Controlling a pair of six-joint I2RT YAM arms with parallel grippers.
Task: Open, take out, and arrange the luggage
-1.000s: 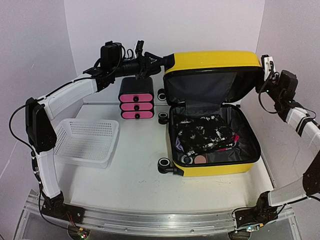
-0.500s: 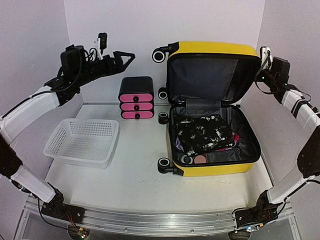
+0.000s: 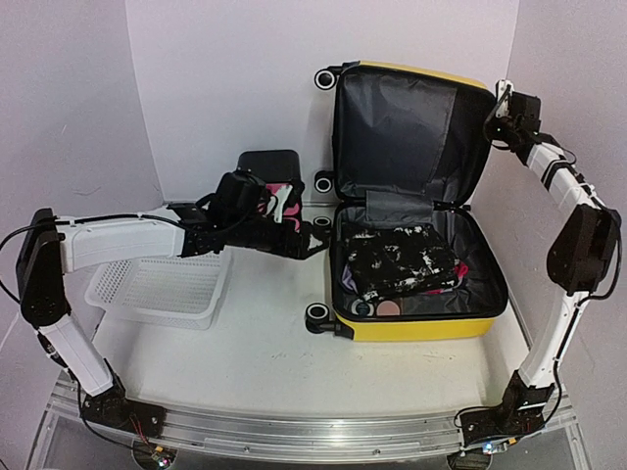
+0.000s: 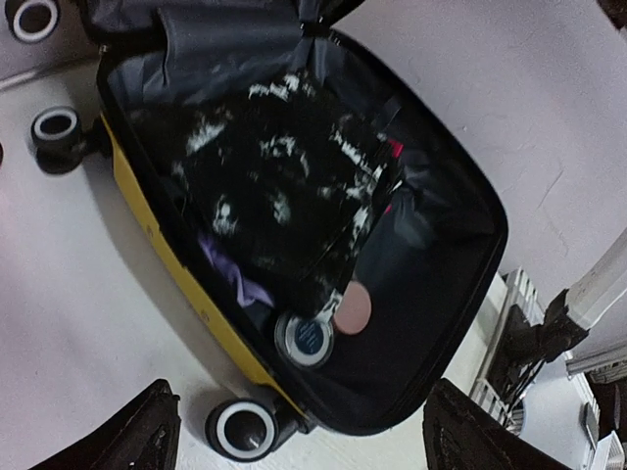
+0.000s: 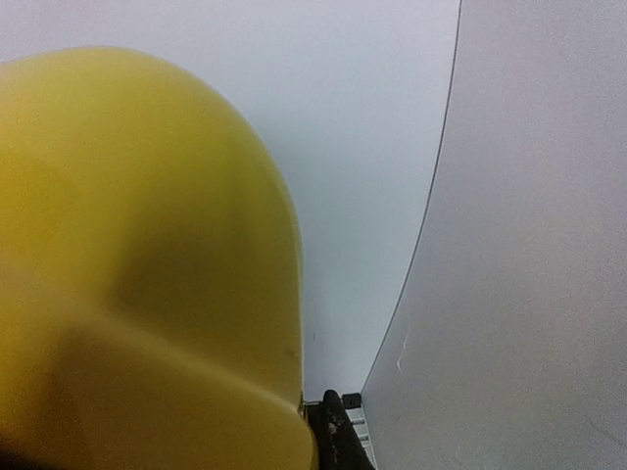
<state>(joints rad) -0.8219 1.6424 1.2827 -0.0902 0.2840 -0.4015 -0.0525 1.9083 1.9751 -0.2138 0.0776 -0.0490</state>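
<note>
On the white table the yellow luggage gapes, lid upright; left jaws apart, right jaws unclear

The luggage lies open on the right half of the table. Its lid stands upright behind the base, by the back wall. Its 4 wheels are all on its left side. In the base, a folded cloth fills the middle, and 2 round cases lie side by side before it, toward the front-left corner. The drawer box stands at the back, left of the lid. The basket sits at the table's left. The left pincer is between box and luggage, just beside the base's left wall. The right pincer is at the lid's upper right edge.
</note>
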